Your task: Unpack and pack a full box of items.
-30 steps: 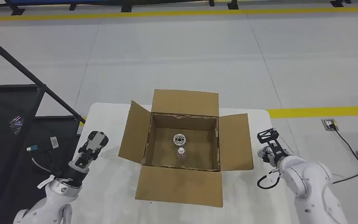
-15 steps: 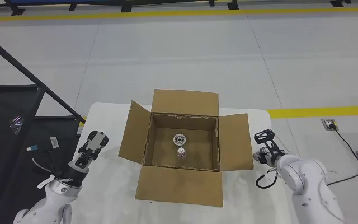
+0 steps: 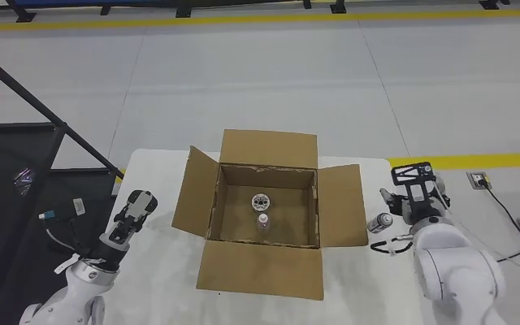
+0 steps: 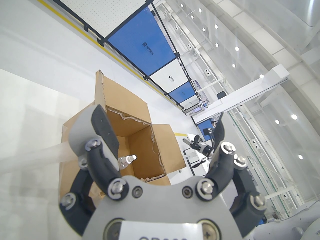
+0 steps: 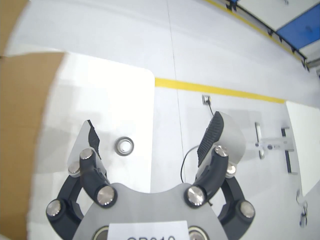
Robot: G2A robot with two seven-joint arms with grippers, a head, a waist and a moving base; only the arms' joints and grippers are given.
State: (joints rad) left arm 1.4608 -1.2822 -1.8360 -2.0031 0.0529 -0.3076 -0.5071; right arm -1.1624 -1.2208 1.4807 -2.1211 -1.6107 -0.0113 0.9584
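Note:
An open cardboard box (image 3: 260, 268) stands mid-table with all flaps folded out. Inside it are a small clear spray bottle (image 3: 262, 220) and a round white item (image 3: 259, 200); the bottle (image 4: 127, 159) also shows past the box wall (image 4: 147, 148). A small silvery can (image 3: 379, 223) stands on the table just right of the box's right flap, seen from above as a can (image 5: 124, 146). My right gripper (image 3: 412, 172) (image 5: 153, 121) hangs open above and to the right of the can, nothing between its fingers. My left gripper (image 3: 140, 201) (image 4: 160, 118) is open, left of the box.
The white table (image 3: 162, 244) has bare room on both sides of the box. Its right edge (image 5: 152, 116) runs close by the can. A black cable (image 3: 382, 244) lies near the right arm. A black frame with cables (image 3: 49, 203) stands left of the table.
My right gripper has drawn back up and to the right, away from the box flap. The small can now stands free on the table where the gripper was. The left arm has not moved.

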